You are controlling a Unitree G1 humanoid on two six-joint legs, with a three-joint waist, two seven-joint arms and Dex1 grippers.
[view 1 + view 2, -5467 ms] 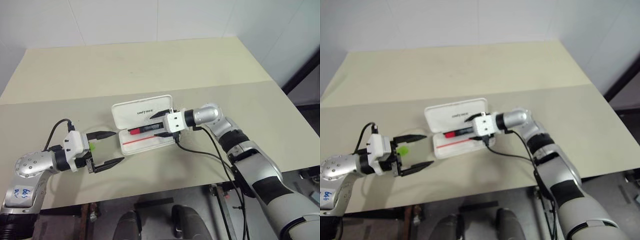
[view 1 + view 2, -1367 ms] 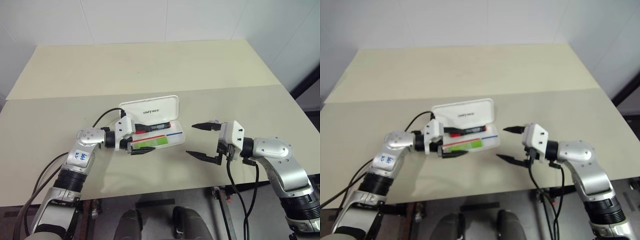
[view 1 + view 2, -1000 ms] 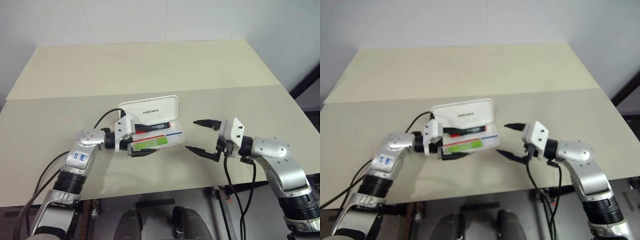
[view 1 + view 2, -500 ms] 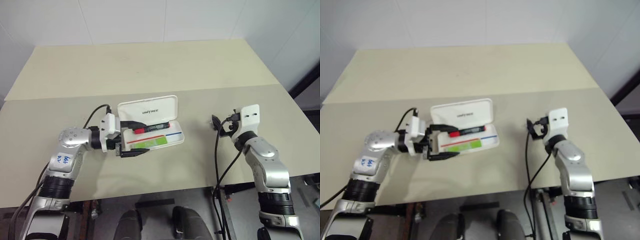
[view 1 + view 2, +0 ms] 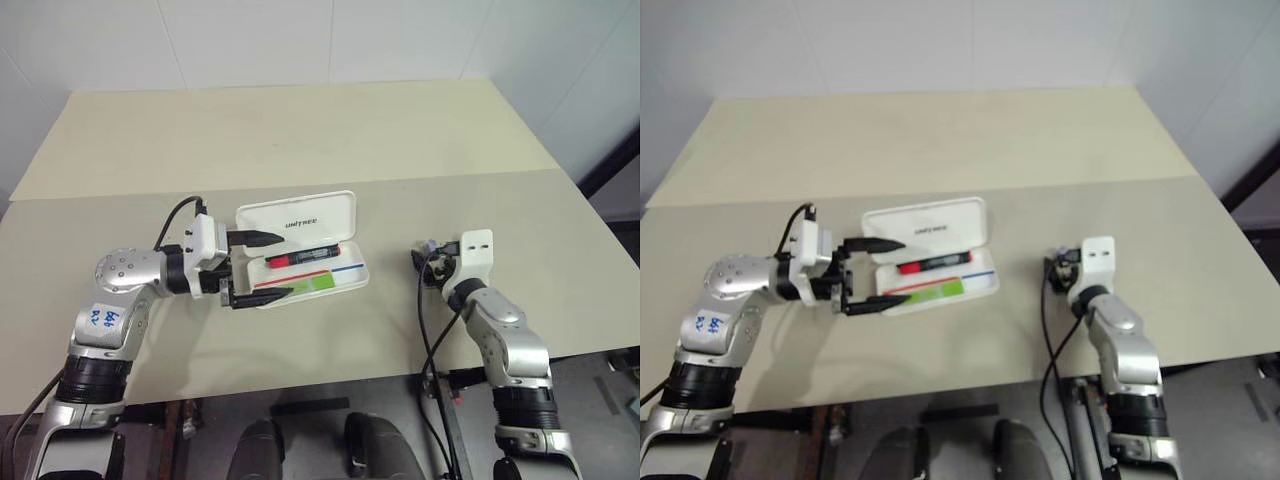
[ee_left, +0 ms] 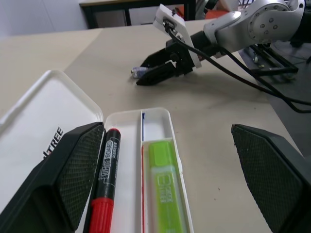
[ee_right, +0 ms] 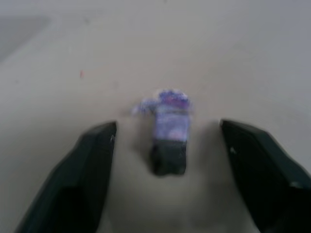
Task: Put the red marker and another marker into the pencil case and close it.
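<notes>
The place looks like a robotics lab or test room rather than a home. A plain beige worktop (image 5: 420, 130) stands against bare white panelled walls (image 5: 330, 40), with nothing decorative around. The white pencil case (image 5: 300, 250) on it carries small "UNITREE" lettering, a maker's mark. In the left wrist view, a dark metal-framed bench (image 6: 131, 12) stands behind the worktop, and black cables (image 6: 252, 85) trail across its surface.
</notes>
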